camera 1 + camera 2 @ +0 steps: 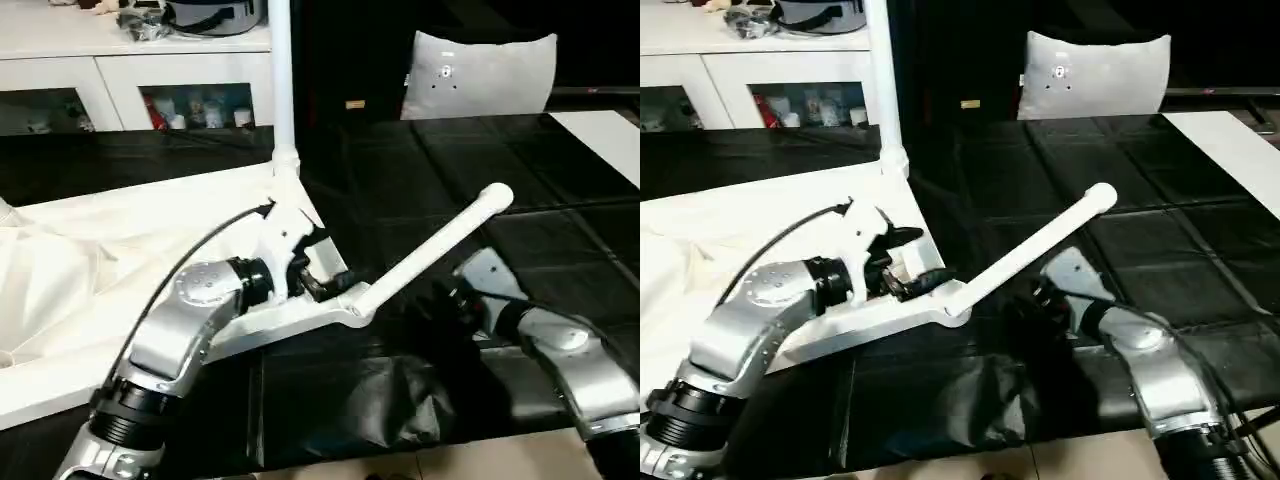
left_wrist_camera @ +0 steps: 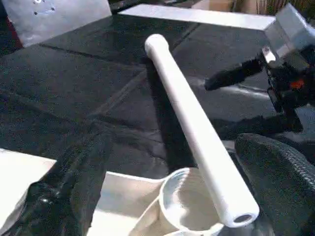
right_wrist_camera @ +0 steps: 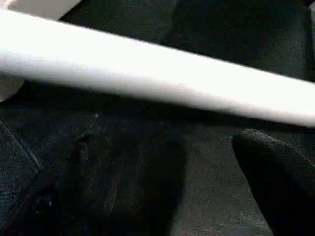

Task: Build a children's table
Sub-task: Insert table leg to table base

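The white tabletop [image 1: 90, 270] lies underside up on the black mat. One white leg [image 1: 283, 80] stands upright in its far corner socket. A second leg [image 1: 430, 250] slants up to the right, its narrow end resting at the near corner socket [image 2: 184, 209]. My left gripper [image 1: 325, 268] is open at that corner, one finger [image 2: 74, 187] on each side of the socket and leg end. Open too is my right gripper [image 1: 437, 300], just below the leg's middle and not touching it; one finger [image 3: 280, 177] shows under the leg [image 3: 157, 73].
A grey panel [image 1: 480, 75] leans at the back. White cabinets [image 1: 130, 70] line the back left. A white board [image 1: 605, 135] lies at the far right. Crumpled black sheeting [image 1: 400, 400] covers the mat's front edge.
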